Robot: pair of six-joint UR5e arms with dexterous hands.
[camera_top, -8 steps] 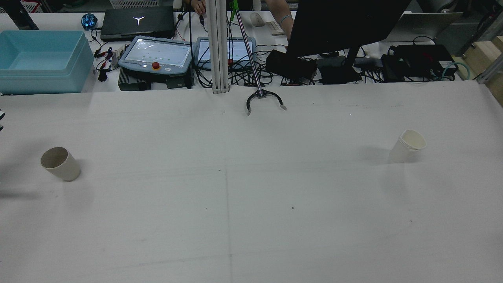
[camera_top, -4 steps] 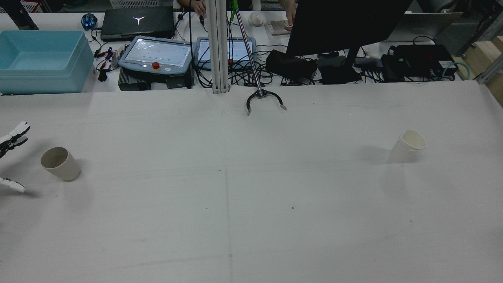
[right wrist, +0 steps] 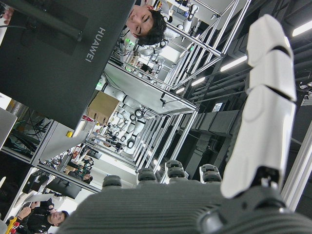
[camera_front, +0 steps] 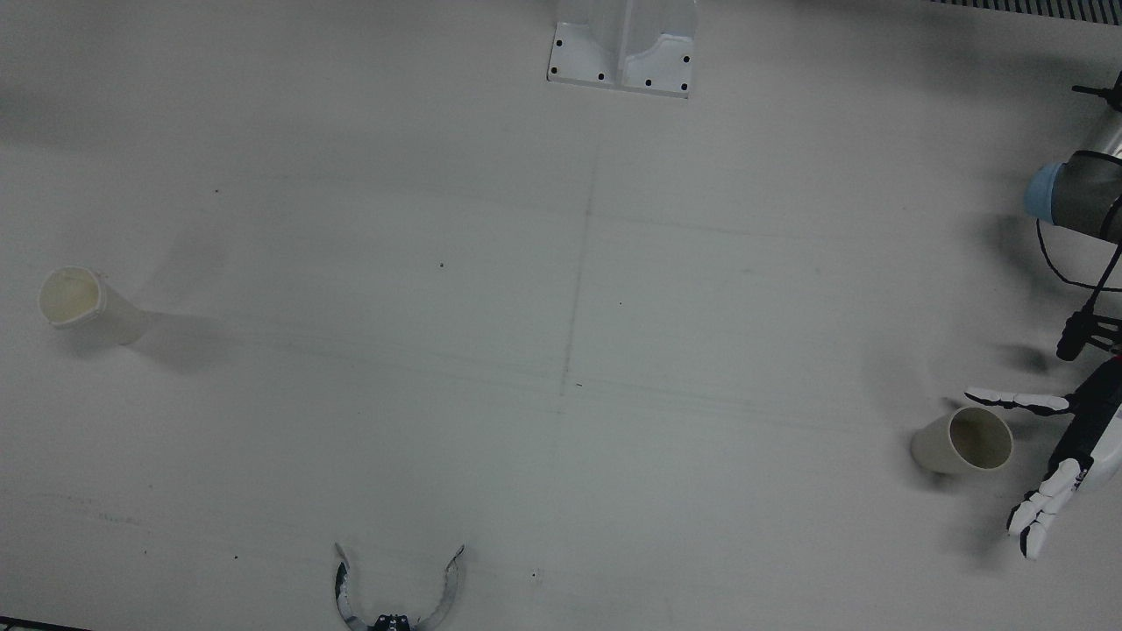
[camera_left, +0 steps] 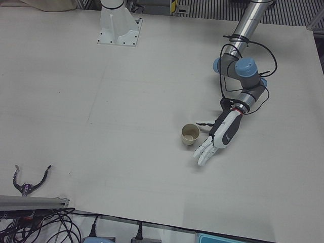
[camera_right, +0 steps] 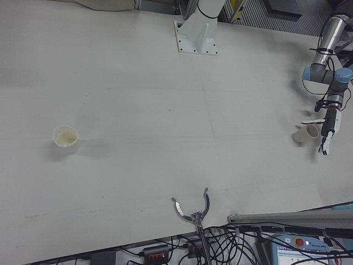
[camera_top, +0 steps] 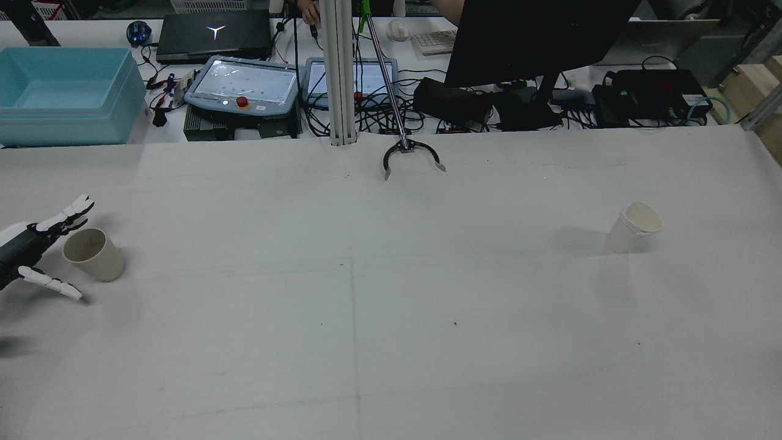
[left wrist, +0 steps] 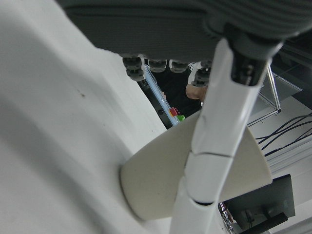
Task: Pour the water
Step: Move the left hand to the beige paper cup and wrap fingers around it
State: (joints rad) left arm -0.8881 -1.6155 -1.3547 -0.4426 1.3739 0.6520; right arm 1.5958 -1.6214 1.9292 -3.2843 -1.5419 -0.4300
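A beige cup (camera_top: 93, 253) stands upright at the table's left side; it also shows in the front view (camera_front: 962, 441), the left-front view (camera_left: 190, 134) and the left hand view (left wrist: 156, 190). My left hand (camera_top: 27, 247) is open just left of it, with fingers (camera_top: 68, 214) spread past its far side and the thumb on its near side, apart from the cup. The hand also shows in the front view (camera_front: 1065, 447). A white paper cup (camera_top: 635, 226) stands far right. My right hand (right wrist: 195, 204) shows only in its own view, off the table, open and empty.
A grabber tool's claw (camera_top: 412, 156) lies at the table's far edge, middle. Behind it are a post (camera_top: 339, 73), teach pendants (camera_top: 244, 85), a monitor (camera_top: 537, 36) and a blue bin (camera_top: 61, 91). The arms' pedestal (camera_front: 622, 48) is bolted at the robot's side.
My left hand has come in from the table's left edge and moved right, up to the beige cup. Both cups have stayed in place.
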